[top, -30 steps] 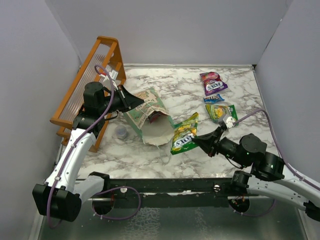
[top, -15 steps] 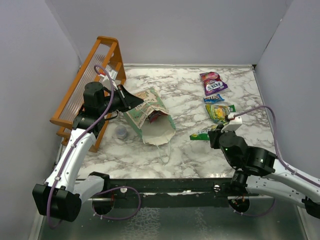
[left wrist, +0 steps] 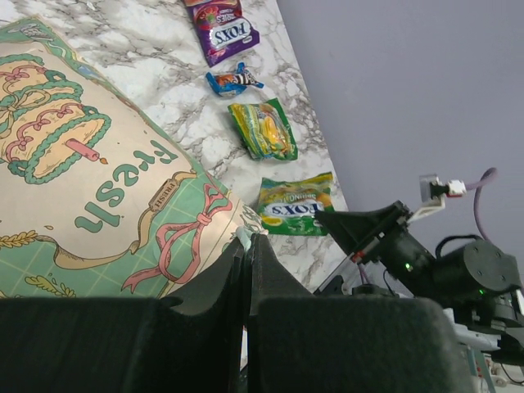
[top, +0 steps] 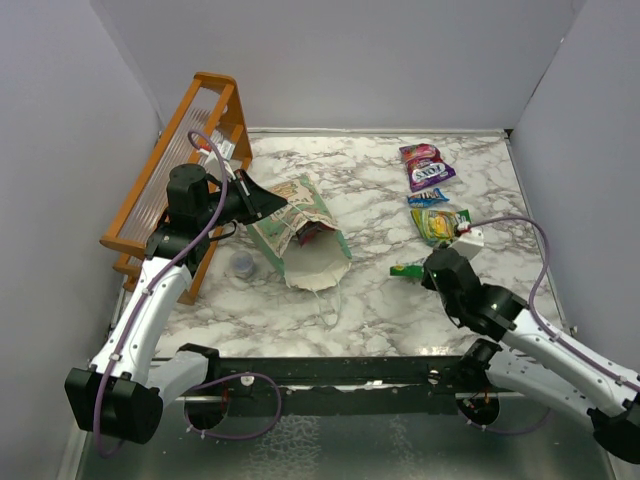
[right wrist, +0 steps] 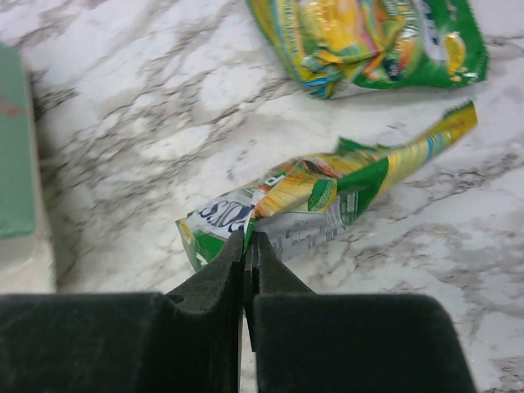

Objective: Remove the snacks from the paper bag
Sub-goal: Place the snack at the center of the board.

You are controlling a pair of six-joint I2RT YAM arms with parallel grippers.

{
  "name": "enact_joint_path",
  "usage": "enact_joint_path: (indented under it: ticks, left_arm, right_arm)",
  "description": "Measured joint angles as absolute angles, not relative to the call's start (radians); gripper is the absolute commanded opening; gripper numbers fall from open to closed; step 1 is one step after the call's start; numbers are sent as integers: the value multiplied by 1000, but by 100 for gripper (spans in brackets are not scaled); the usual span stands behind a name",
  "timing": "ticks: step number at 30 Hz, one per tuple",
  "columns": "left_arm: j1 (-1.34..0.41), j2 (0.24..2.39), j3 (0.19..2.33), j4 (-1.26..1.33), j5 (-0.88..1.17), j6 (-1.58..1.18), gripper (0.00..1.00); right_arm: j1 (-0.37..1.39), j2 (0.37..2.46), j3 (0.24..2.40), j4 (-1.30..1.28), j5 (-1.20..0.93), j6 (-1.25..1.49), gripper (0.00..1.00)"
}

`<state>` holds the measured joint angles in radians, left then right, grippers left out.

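The mint-green paper bag (top: 300,232) lies on its side, its cream mouth facing the near edge. My left gripper (top: 274,205) is shut on the bag's upper handle cord. A pink-red snack (top: 318,234) shows inside the mouth. My right gripper (top: 420,270) is shut on a yellow-green snack packet (top: 404,270), pinching its edge (right wrist: 270,209) just above the marble, to the right of the bag. Purple (top: 427,165), blue (top: 427,198) and green (top: 440,225) snacks lie at the back right.
An orange wooden rack (top: 175,170) leans along the left wall, behind my left arm. A small clear cup (top: 243,263) stands left of the bag. The table's right edge and wall run close to the right arm.
My right gripper has swung right and turned, carrying the yellow-green packet away from the bag mouth; the packet now shows edge-on. The left gripper and bag have stayed put.
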<state>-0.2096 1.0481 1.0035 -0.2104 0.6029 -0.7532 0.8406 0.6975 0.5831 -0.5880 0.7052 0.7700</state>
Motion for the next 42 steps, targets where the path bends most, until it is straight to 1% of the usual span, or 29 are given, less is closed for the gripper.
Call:
enact_joint_path:
  ticks: [3,6,10,18,19,25,27,30,33,34,35,37,38,40,41,42]
  left_arm:
    - [-210,1046,1003,-210,603,-754,0]
    - [-210,1041,1003,-211,603,-753,0]
    - [-210,1033,1003,-211,603,-753,0]
    - [-210,1032,1003,-211,603,-754,0]
    - [-210,1032,1003,-211,603,-753,0]
    - [-210,1032,1003,-211,603,-753,0]
    - [-210,1032,1003,-211,603,-754,0]
    - [-210,1032,1003,-211,603,-754,0]
    - [-210,1032,1003,-211,603,-753,0]
    - [-210,1032,1003,-211,603,-753,0]
    - [-210,1032,1003,-211,603,-753,0]
    - [-210,1032,1003,-212,604,-754,0]
    - [-210,1032,1003,-212,603,-753,0]
    - [-210,1032,1003,-212,603,-753,0]
    - [-210,1032,1003,-212,603,-753,0]
    - [-210,1032,1003,-212,604,-753,0]
  right_arm:
    - [711,774,583,-575,672,805,1]
    - [659,822,585,-589,680,871,1]
    - [654,863,605,-669,727,1007,1]
    - [646,841,605,-855,824,1240,1]
    - [646,839,606,-907,871,1293,1]
    - [644,855,609,-913,933,1311,2]
    - [641,879,607,-881,947,1302,4]
    - [640,918,596,-816,947,1292,19]
    - [640,929,566,-730,912,1269,38]
    - [640,928,554,-701,892,1251,46]
    - [640,919,538,-664,867,1236,51]
    - [640,892,512,-611,820,1199,68]
    - [640,870,500,-593,799,1186,74]
    - [640,792,488,-574,766,1154,77]
    - [640,754,488,-573,759,1139,81]
    - [640,712,488,-569,755,1123,82]
